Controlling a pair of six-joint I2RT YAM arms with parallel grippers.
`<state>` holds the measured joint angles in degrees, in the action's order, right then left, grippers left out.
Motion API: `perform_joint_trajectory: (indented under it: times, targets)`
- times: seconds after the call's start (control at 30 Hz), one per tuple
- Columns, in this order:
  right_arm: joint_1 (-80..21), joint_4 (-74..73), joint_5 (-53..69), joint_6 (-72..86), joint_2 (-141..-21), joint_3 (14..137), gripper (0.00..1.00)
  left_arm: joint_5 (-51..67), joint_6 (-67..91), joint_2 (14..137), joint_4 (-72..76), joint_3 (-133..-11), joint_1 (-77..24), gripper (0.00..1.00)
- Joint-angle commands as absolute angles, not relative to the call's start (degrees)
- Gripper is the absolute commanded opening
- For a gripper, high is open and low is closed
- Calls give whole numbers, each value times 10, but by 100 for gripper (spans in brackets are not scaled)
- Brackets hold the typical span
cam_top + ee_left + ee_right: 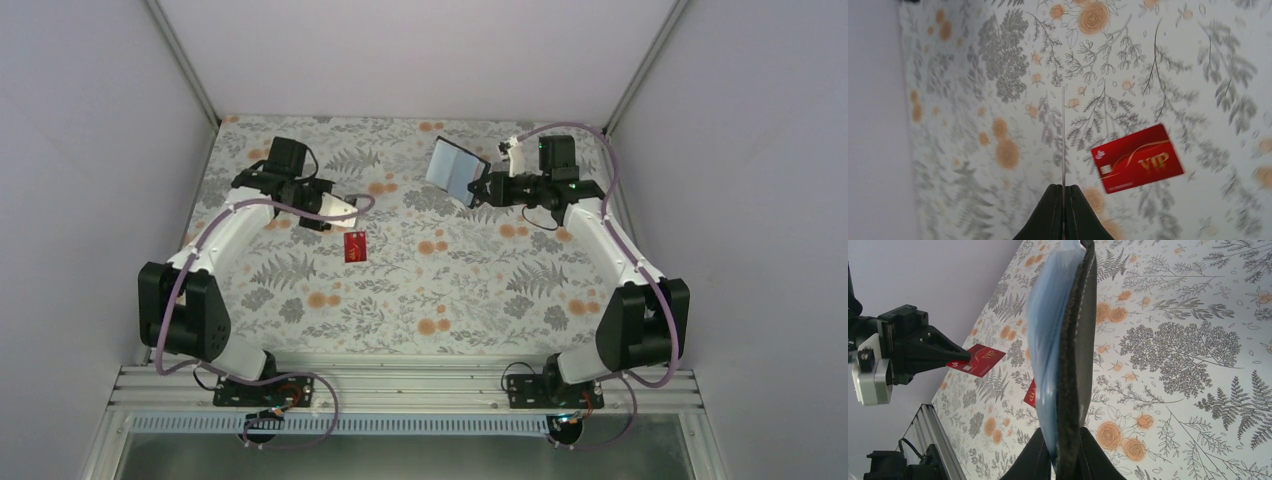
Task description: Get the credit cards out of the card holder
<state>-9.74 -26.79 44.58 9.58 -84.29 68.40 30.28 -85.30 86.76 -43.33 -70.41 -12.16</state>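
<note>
My right gripper (487, 188) is shut on the card holder (457, 170) and holds it open above the back right of the table, its light blue inner face showing. In the right wrist view the holder (1075, 340) stands edge-on between that gripper's fingers (1063, 442). My left gripper (343, 213) is shut on one red credit card, seen edge-on (1064, 135) in its wrist view and face-on (979, 360) in the right wrist view. A second red card (355, 247) lies flat on the table just below the left gripper; it also shows in the left wrist view (1138, 157).
The table has a floral cloth (450, 290). White walls close it in at the back and on both sides. A metal rail (400, 385) with the arm bases runs along the near edge.
</note>
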Motion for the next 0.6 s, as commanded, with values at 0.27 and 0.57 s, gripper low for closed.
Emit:
perform_joint_trajectory:
  times: [0.27, 0.57]
  targets:
    - [-100, -249, 497, 66, -828, 695, 4, 425, -1578, 882, -560, -694, -107, 2]
    - [-100, -246, 516, 56, -802, 683, 4, 434, -1597, 951, -235, -578, -99, 2]
